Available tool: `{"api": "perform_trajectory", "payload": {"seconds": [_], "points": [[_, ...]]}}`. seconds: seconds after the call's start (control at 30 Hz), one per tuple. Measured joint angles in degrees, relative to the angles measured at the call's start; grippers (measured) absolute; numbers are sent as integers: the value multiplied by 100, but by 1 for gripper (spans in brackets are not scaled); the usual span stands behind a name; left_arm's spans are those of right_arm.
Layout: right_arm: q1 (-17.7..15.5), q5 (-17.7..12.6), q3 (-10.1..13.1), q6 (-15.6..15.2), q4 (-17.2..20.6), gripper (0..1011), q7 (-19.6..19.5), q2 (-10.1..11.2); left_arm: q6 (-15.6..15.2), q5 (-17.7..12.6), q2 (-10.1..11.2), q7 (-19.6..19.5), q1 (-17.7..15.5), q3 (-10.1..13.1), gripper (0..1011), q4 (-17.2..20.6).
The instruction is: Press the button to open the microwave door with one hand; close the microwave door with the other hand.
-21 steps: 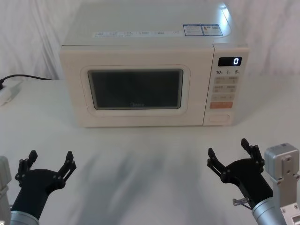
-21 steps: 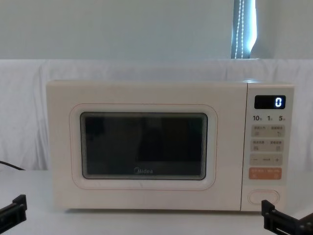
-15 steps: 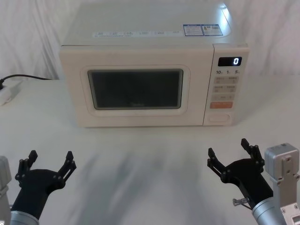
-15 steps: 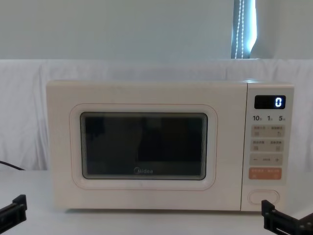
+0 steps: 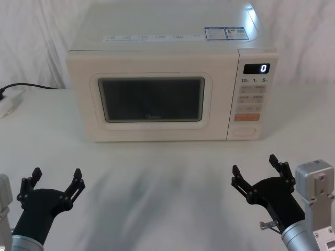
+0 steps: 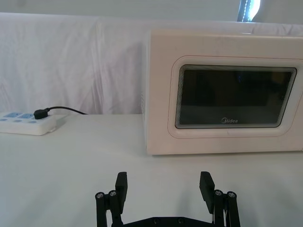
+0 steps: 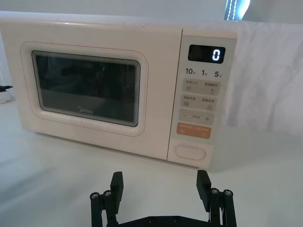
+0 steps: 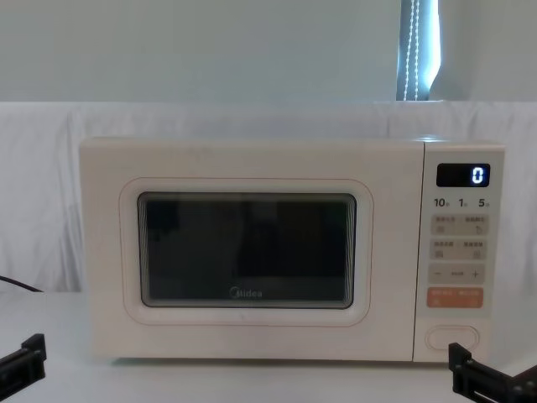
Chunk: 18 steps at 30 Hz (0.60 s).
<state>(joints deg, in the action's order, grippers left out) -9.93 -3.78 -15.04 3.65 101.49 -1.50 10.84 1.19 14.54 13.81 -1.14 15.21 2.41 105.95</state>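
A cream microwave stands at the back of the white table. Its door (image 5: 152, 104) (image 8: 245, 252) (image 6: 227, 97) (image 7: 90, 90), with a dark window, is closed flush. The wide cream button (image 5: 246, 132) (image 8: 452, 337) (image 7: 190, 152) sits at the bottom of the control panel, under the orange key. My left gripper (image 5: 55, 183) (image 6: 164, 187) hovers open low at the near left, well in front of the door. At the near right my right gripper (image 5: 255, 168) (image 7: 156, 183) is open too, a short way in front of the button. Nothing is between either pair of fingers.
A white power strip (image 5: 8, 104) (image 6: 26, 123) with a black cable plugged in lies on the table left of the microwave. White cloth hangs behind. The display (image 5: 256, 68) reads 0. Bare tabletop lies between the grippers and the microwave.
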Motion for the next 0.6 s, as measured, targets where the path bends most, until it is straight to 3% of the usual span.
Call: {"api": "perform_trajectory", "payload": {"seconds": [0.6], "points": [[0, 0, 0, 0, 0, 1002, 0, 0, 0, 0, 0, 0, 0, 0, 1001, 0]]}}
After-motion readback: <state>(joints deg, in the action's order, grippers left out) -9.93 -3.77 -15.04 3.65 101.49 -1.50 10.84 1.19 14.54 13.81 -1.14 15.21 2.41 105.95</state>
